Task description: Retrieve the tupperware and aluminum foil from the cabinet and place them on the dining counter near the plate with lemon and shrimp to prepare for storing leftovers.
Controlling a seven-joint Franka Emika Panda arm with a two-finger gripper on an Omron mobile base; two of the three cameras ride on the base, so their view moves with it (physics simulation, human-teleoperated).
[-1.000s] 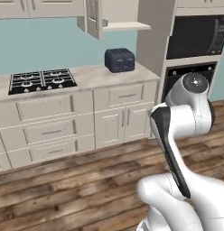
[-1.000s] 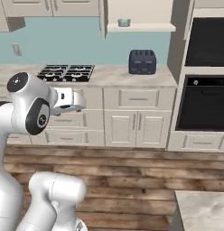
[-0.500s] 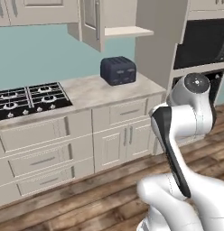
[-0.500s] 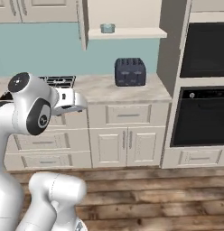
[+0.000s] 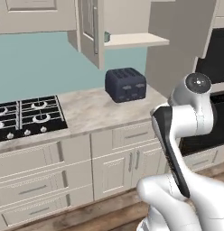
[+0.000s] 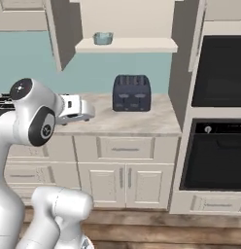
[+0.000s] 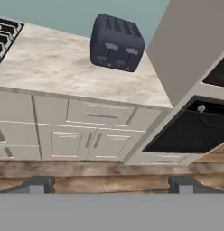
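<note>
Kitchen wall w/ marble desk (image 6: pixel 142 121), hob (image 5: pixel 23 117) at its left end, navy toaster (image 6: pixel 131 92) near the back edge, towards the right end. Ovens (image 6: pixel 217 146) in tall unit just right of desk.

Cabinet (image 6: pixel 127 24) above toaster, door (image 5: pixel 91 31) swung open, shelf (image 6: pixel 137 45) exposed. Tupperware (image 6: pixel 103 38) sits near left front edge of shelf; from left cam just a pale sliver past the door edge (image 5: pixel 106 36).

Tool (image 7: pixel 111 182): tips wide apart, nothing between them, holding nothing. Hand cam aimed low at desk front, drawers and toaster, so tub lies above and ahead of tool, well apart. In right cam, hand sits low at desk height, left of toaster. Judgement: next move = raise and tilt hand up towards shelf, approach from front past open door.

Tub squarish, no useful long axis to align on.

Hard to make out: foil box not identifiable on shelf, may be behind tub or deeper in. Upper cabinet interior cut off by frame top.
</note>
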